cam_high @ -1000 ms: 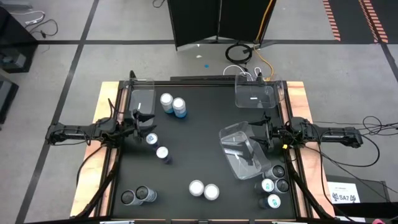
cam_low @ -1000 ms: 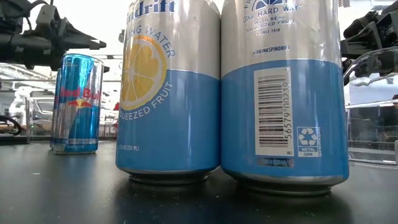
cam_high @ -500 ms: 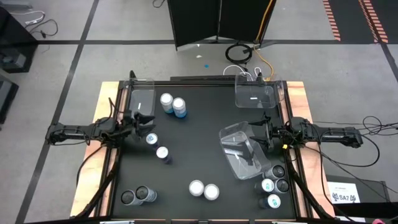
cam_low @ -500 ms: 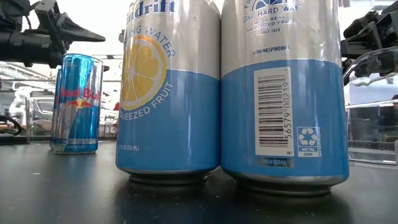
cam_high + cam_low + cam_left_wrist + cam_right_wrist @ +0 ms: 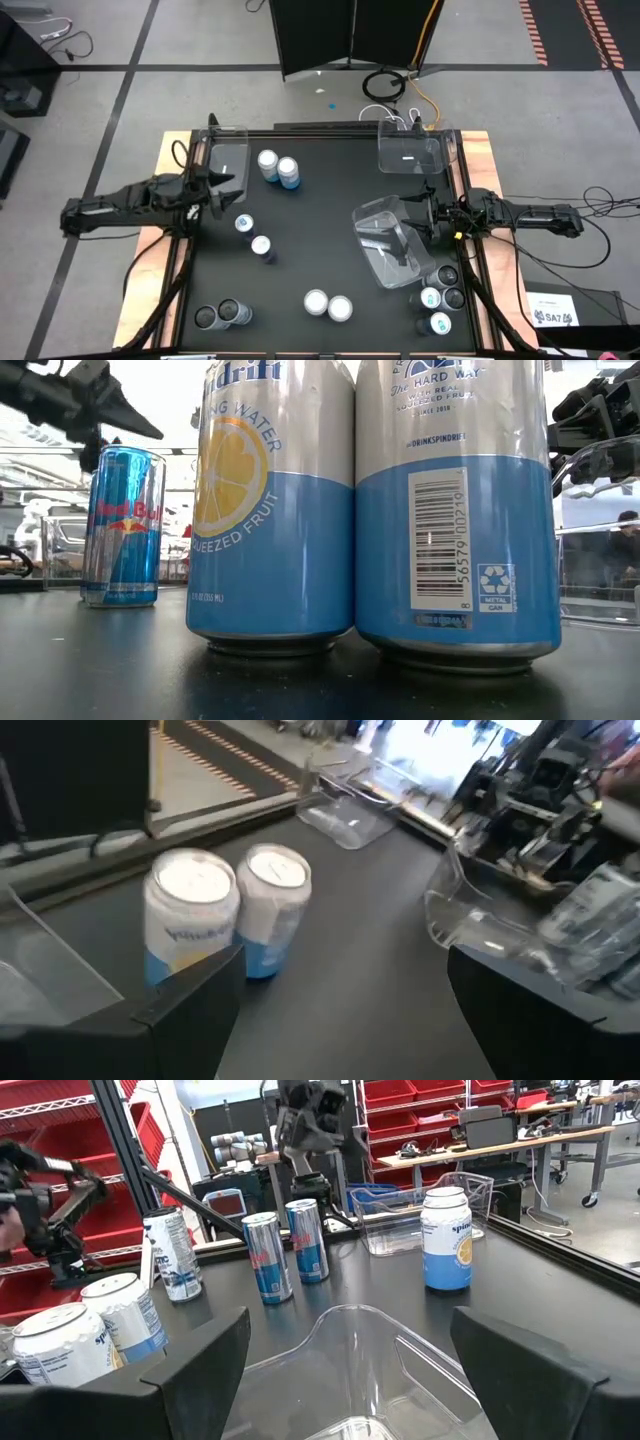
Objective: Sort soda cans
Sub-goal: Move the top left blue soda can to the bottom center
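Soda cans stand upright in pairs on the black table: two white-topped blue cans (image 5: pixel 278 168) at the far left, two slim blue cans (image 5: pixel 252 235), two white-topped ones (image 5: pixel 328 306) near the front, two dark ones (image 5: pixel 218 316), and several (image 5: pixel 438 298) at the near right. My left gripper (image 5: pixel 230 187) is open and raised at the left side, pointing at the white-topped pair (image 5: pixel 225 910). My right gripper (image 5: pixel 418 218) is open above the right side of a clear bin (image 5: pixel 388 242), whose rim (image 5: pixel 352 1318) lies below the fingers. My right gripper has nothing between its open fingers, coming level from the table's right. Whether the fingers touch the rim, I cannot tell. My left gripper touches nothing.
A clear bin (image 5: pixel 228 152) stands at the far left corner and another (image 5: pixel 408 152) at the far right. The low view is filled by two blue cans (image 5: pixel 370 510) close to the camera, with a slim blue can (image 5: pixel 122 525) beside them. The table's middle (image 5: pixel 320 230) is bare.
My left arm has drawn back toward the table's left edge. Its gripper has risen and tipped so that its fingers point downward across the table, staying open. The right arm, the bin and the cans have kept still.
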Motion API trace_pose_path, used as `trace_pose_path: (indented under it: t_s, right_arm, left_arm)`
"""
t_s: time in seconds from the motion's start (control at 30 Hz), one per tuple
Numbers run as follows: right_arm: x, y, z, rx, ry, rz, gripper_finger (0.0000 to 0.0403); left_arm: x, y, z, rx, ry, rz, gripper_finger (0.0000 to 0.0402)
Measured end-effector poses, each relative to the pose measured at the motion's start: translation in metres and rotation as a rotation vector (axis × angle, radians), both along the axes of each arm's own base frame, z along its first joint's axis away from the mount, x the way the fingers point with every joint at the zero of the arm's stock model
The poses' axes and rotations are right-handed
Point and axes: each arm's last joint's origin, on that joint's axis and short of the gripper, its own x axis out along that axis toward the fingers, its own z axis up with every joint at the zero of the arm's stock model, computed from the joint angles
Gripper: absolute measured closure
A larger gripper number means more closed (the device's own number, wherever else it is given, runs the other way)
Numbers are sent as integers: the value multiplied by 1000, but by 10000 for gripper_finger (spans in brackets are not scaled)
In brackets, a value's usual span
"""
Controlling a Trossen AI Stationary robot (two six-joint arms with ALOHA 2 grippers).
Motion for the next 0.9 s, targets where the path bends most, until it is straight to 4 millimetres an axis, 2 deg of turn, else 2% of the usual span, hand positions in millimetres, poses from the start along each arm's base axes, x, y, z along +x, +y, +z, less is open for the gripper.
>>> trace_pose_path:
  t_s: [0.17,0.27,0.43,0.53,0.67,0.9]
  right_arm:
    - [0,0,0,0,0,0,64]
    - [0,0,0,0,0,0,64]
    - [0,0,0,0,0,0,64]
    - [0,0,0,0,0,0,64]
    - [0,0,0,0,0,0,64]
    - [0,0,0,0,0,0,64]
  left_arm:
    - [17,3,39,2,148,-3,45]
    - [28,3,53,-17,326,-41,45]
    - [41,5,70,-153,549,35,45]
    - [50,3,77,-213,560,69,45]
    - [64,-5,84,-312,478,63,45]
    - [100,-23,78,-426,380,57,45]
